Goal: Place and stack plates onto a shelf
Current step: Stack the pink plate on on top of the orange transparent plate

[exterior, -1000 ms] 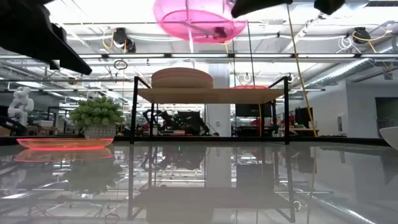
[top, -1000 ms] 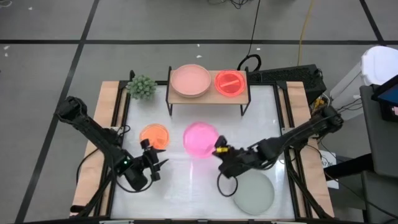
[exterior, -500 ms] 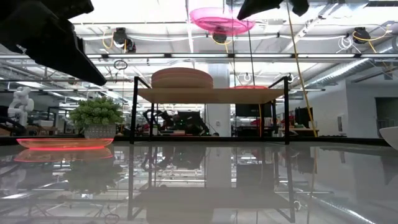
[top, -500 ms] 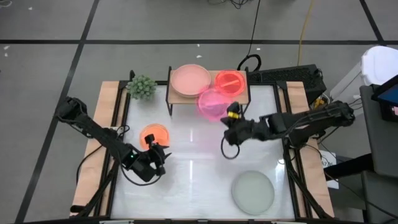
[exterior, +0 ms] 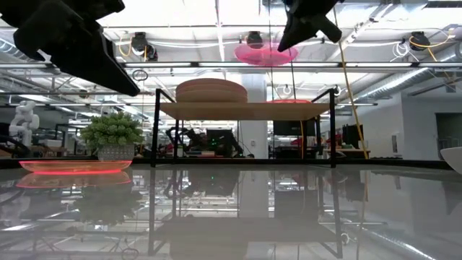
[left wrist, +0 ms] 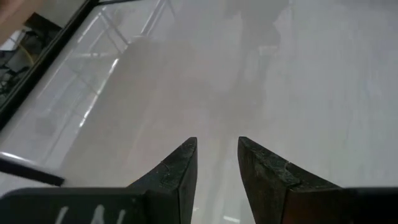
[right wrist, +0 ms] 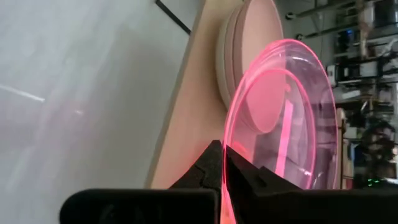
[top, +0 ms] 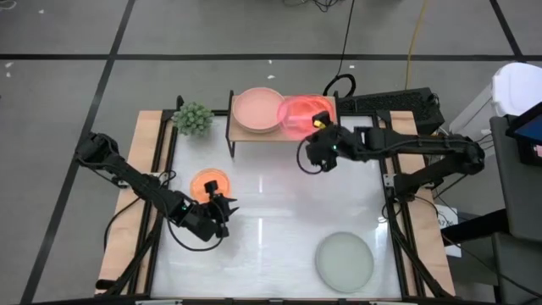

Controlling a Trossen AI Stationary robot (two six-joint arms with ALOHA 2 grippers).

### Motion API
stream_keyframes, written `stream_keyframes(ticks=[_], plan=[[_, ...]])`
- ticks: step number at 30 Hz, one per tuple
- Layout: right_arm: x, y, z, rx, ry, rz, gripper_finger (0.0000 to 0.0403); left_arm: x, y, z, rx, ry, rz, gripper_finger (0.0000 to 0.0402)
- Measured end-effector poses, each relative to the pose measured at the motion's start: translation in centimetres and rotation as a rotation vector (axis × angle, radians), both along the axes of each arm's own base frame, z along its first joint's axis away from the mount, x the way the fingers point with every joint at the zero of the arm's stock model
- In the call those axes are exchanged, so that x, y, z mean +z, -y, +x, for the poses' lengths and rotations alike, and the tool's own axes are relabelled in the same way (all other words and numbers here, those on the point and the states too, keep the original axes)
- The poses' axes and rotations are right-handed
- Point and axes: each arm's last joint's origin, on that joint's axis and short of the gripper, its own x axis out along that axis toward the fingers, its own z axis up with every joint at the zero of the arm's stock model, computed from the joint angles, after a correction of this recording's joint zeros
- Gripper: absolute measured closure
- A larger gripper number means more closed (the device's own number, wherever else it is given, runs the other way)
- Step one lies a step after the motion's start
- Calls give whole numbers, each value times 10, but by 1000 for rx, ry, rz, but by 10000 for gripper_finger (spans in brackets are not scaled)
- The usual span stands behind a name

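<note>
Over the right end of the shelf [top: 284, 134], the right gripper [top: 319, 125] pinches the rim of a translucent magenta plate [top: 298, 113] between closed fingers; the right wrist view shows the two dark tips clamped on the plate's edge. The low view shows the plate held level in the air, clear above the board. Directly under it an orange-red translucent plate [top: 323, 105] lies on the shelf, and on the shelf's left half sits a stack of matte dusty-pink plates [top: 257, 110]; how many are in that stack cannot be told.

Above the white table [top: 271, 246], the left gripper [top: 222, 207] hovers just beside one small orange plate [top: 208, 183], its jaws parted by a narrow gap and holding nothing. One pale grey-green plate [top: 345, 261] lies near the table's front right corner. A small potted plant [top: 193, 118] stands left of the shelf. No readable writing shows.
</note>
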Motion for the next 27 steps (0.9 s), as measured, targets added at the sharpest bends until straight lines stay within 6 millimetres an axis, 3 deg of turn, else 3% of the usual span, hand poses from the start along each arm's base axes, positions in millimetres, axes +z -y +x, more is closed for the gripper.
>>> stream_keyframes(ticks=[12, 27], plan=[[-12, 52, -13, -128, -10, 130, 403, 0, 0, 1, -25, -11, 11, 280], [-39, 79, -24, -142, -18, 209, 403, 1, -7, 7, -31, -20, -1, 280]])
